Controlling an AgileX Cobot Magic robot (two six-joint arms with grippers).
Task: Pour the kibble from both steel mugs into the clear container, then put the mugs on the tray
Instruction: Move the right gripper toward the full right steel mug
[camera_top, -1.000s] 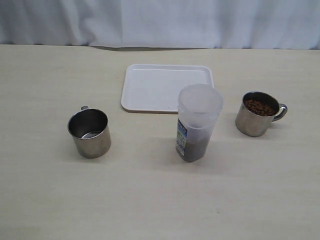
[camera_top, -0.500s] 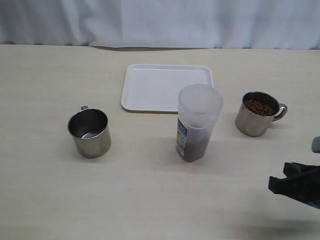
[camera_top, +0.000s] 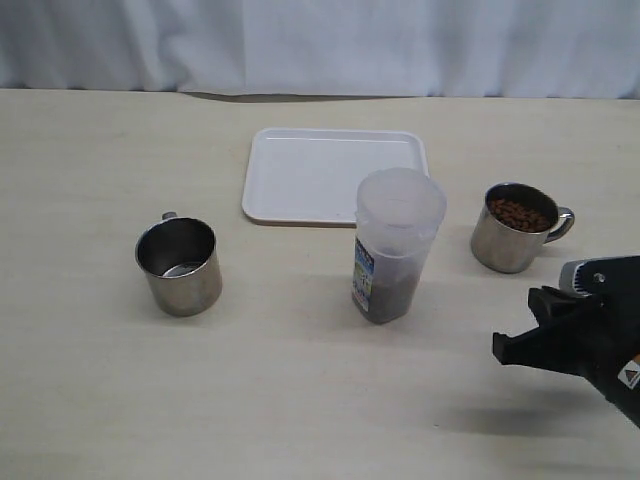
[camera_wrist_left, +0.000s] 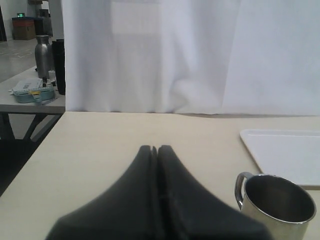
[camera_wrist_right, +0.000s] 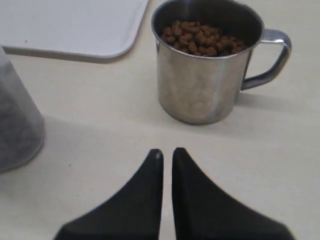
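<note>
The clear container (camera_top: 398, 250) stands mid-desk (camera_top: 300, 410) by the tray (camera_top: 320, 175), with kibble (camera_top: 385, 295) low inside. The left mug (camera_top: 180, 265) looks empty and the right mug (camera_top: 512, 228) is full. Neither is on the tray. My right pincer (camera_wrist_right: 166, 154), pressed together, faces the full mug with nothing between. My left pincer (camera_wrist_left: 154, 149) is likewise pressed together.

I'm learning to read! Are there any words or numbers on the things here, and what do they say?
Label on the clear container: blue and white, too blurred to read.
Sticker on the black arm: too small to read.
No readable text anywhere else.
</note>
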